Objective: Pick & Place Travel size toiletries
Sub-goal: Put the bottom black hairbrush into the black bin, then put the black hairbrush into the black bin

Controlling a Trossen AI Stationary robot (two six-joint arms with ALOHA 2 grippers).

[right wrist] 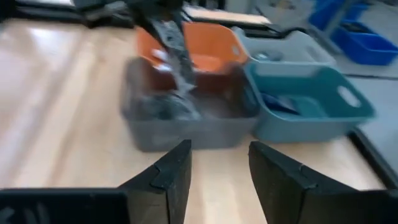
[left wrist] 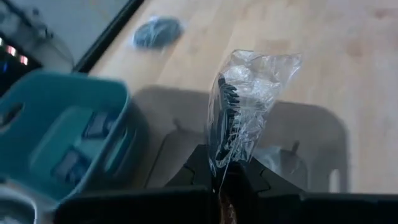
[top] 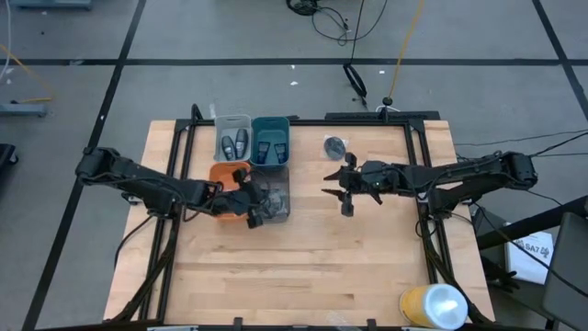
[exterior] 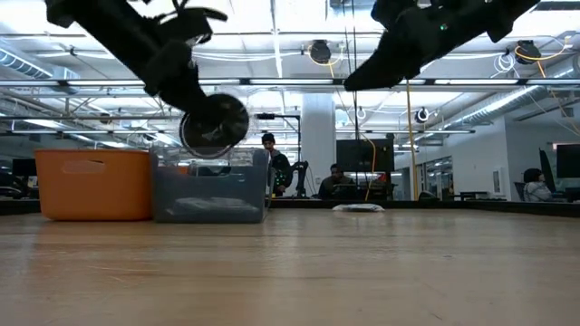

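My left gripper (top: 254, 210) is shut on a dark grey round puff in a clear wrapper (left wrist: 239, 106), held above the grey bin (exterior: 210, 188); the puff also shows in the low view (exterior: 214, 123). A second puff (top: 335, 145) lies on the table beyond the bins and shows in the left wrist view (left wrist: 157, 31). Two dark oval bottles (top: 232, 143) lie in the clear bin, and dark blue packets (left wrist: 79, 146) lie in the teal bin (top: 271, 142). My right gripper (right wrist: 217, 165) is open and empty over the table, right of the bins. White tubes show partly in the orange bin. My left gripper pinches the wrapped puff's lower edge (left wrist: 222, 167) between its two fingers. The puff stands on edge beyond the fingertips, with the loose clear wrapper (left wrist: 267, 68) sticking out past it. It is lifted clear, above the grey bin's opening (left wrist: 292, 143).
An orange bin (exterior: 93, 184) stands beside the grey bin, toward the table's left. A big yellow cylinder with a white end (top: 432, 308) lies at the near right corner. Bare wood (top: 312, 267) spreads across the near half of the table.
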